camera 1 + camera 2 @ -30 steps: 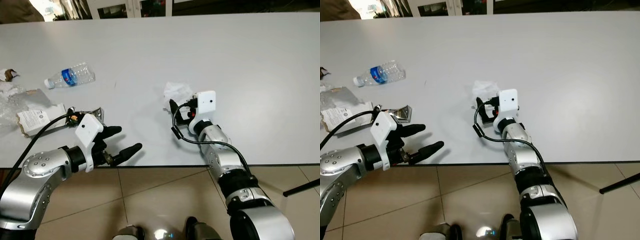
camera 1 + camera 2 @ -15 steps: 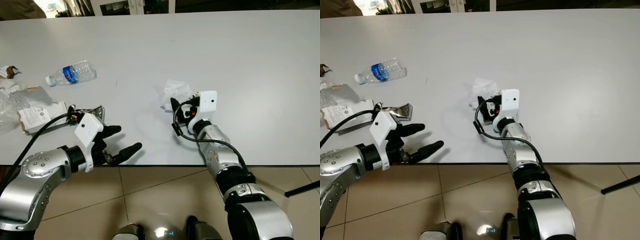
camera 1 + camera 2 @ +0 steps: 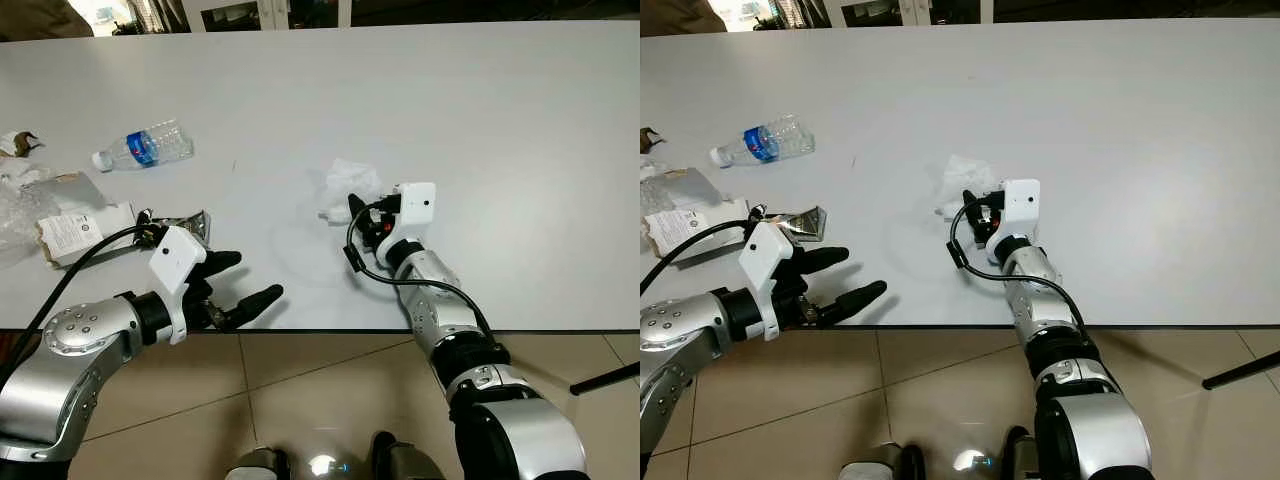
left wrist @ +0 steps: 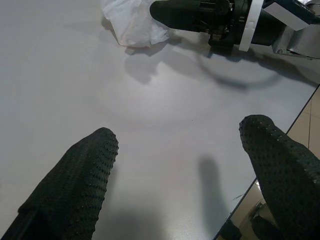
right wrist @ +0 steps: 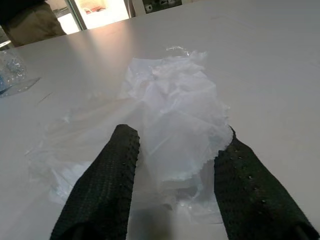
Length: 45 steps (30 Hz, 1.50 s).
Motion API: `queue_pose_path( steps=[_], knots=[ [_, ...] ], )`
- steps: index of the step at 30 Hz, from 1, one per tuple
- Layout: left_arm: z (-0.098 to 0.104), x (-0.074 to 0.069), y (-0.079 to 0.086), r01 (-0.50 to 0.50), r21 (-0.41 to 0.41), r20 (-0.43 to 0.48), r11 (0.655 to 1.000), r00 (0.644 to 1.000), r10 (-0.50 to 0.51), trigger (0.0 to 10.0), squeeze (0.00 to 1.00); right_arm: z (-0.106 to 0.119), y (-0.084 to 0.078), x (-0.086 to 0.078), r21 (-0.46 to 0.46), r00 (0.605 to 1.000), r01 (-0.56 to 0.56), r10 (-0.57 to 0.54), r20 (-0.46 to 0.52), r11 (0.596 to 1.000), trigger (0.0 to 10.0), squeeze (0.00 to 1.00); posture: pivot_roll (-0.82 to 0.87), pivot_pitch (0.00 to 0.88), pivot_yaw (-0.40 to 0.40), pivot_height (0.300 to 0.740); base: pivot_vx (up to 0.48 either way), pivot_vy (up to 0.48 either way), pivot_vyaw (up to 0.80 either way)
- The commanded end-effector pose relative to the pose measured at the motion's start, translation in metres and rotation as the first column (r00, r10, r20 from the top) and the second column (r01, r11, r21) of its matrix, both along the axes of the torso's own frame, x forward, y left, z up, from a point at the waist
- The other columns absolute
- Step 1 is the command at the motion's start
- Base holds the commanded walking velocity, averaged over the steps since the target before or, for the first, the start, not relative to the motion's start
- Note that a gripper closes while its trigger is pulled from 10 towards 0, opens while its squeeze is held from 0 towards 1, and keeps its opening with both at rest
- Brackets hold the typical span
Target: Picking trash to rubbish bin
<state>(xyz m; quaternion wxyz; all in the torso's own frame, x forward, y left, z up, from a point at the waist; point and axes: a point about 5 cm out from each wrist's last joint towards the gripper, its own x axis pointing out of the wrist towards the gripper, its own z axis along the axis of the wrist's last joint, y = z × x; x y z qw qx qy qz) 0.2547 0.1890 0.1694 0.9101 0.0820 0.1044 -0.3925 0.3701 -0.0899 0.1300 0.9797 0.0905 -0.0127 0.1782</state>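
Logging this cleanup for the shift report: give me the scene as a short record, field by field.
surface: white table
right gripper: open, fingers either side of crumpled white wrapper
left gripper: open, at the table's near edge, holding nothing
other trash: plastic bottle lying on its side; paper packet; foil wrapper
bin: not visible
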Motion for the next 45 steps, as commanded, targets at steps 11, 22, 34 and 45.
queue_pose_path(
  steps=[11,22,34,45],
  knots=[
    [0.006,-0.001,0.000,-0.001,-0.020,0.005,1.000,1.000,0.001,10.0,0.00,-0.006,-0.008,-0.001,-0.013,0.998,0.065,-0.065,0.002,0.998,0.0,0.00,0.27,0.215,0.069,0.740,0.000,0.000,0.00],
    [0.002,0.002,-0.005,0.010,-0.026,0.003,1.000,1.000,-0.009,10.0,0.00,0.015,-0.028,-0.003,-0.092,0.974,0.175,-0.159,0.162,0.980,0.0,0.00,0.24,0.194,0.065,0.740,0.000,0.000,0.00],
    [0.002,0.023,-0.023,-0.027,-0.096,0.074,0.995,0.997,0.034,10.0,0.00,0.036,-0.056,-0.015,-0.141,0.913,0.327,-0.273,0.304,0.935,0.0,0.00,0.16,0.139,0.052,0.740,0.000,0.000,0.00],
    [-0.004,0.047,-0.047,-0.153,-0.159,0.181,0.975,0.967,0.181,10.0,0.00,0.046,-0.077,-0.042,-0.179,0.857,0.437,-0.347,0.382,0.881,0.0,0.00,0.05,0.063,0.033,0.740,0.000,0.000,0.00]
  ],
)
